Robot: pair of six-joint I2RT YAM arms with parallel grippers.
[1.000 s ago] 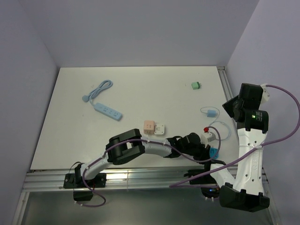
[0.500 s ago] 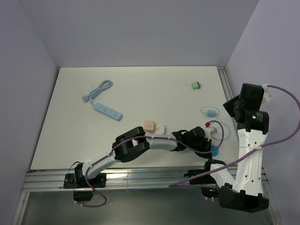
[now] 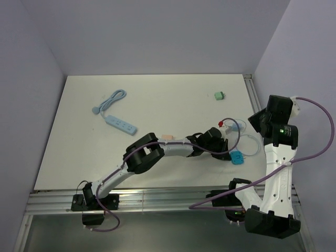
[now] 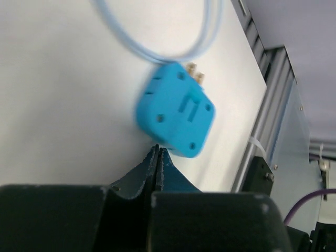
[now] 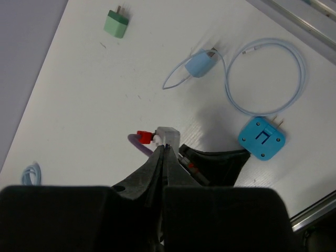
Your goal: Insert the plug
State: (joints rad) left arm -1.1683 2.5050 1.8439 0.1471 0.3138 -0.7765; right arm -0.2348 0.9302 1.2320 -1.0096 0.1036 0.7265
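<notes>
A bright blue square plug [image 3: 236,157] with two prongs lies flat on the white table at the right, touching a pale blue cable loop [image 3: 251,145]. My left gripper [image 3: 229,151] is shut and empty, its tips right beside the plug's edge [image 4: 176,110]; the left wrist view shows the fingertips [image 4: 157,150] pressed together. The right wrist view shows the plug [image 5: 261,137] and the left gripper [image 5: 239,154] from above. My right gripper [image 3: 258,121] is shut and empty, held high over the table's right side. The blue power strip [image 3: 121,124] lies far left.
A green plug [image 3: 219,95] lies at the back right and a pale blue charger [image 3: 236,126] sits by the cable loop. A pink adapter [image 3: 169,136] peeks out from under the left arm. The metal rail [image 3: 254,100] runs along the table's right edge.
My left arm has swung from the near edge toward the back of the table. The blue plug has shifted a little farther from the near edge with it. The right arm has barely moved.
</notes>
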